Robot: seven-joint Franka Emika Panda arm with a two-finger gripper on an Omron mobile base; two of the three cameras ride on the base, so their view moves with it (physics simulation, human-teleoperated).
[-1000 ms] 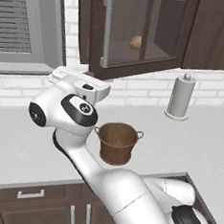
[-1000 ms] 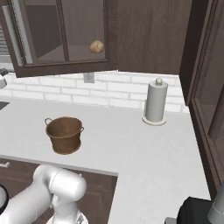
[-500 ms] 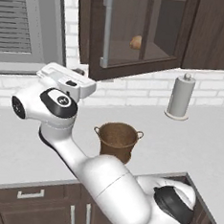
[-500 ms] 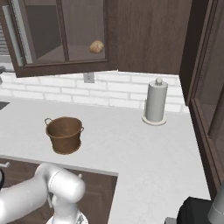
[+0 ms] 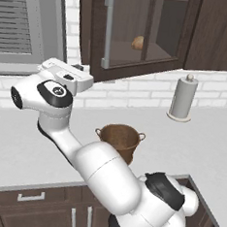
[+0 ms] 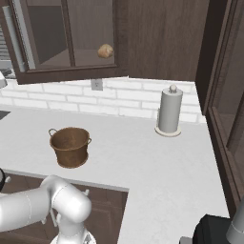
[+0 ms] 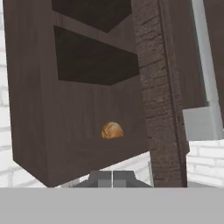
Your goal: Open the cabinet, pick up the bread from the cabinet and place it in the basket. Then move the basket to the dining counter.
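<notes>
Going L to R in left base view: arm has swung up and leftward over the last sec, and the gripper now sits just below the cabinet, near the lower end of its bar handle. Fingers pressed together, holding nothing. Judgement: it's at the gap beside the door's free edge, to push it wider, so door-opening has begun; door looks ajar in hand view, can't tell how far. Bread sits on the cabinet shelf behind the glass, untouched. Basket upright on the worktop, nothing seen inside it. Paper towel roll stands well apart, far R
</notes>
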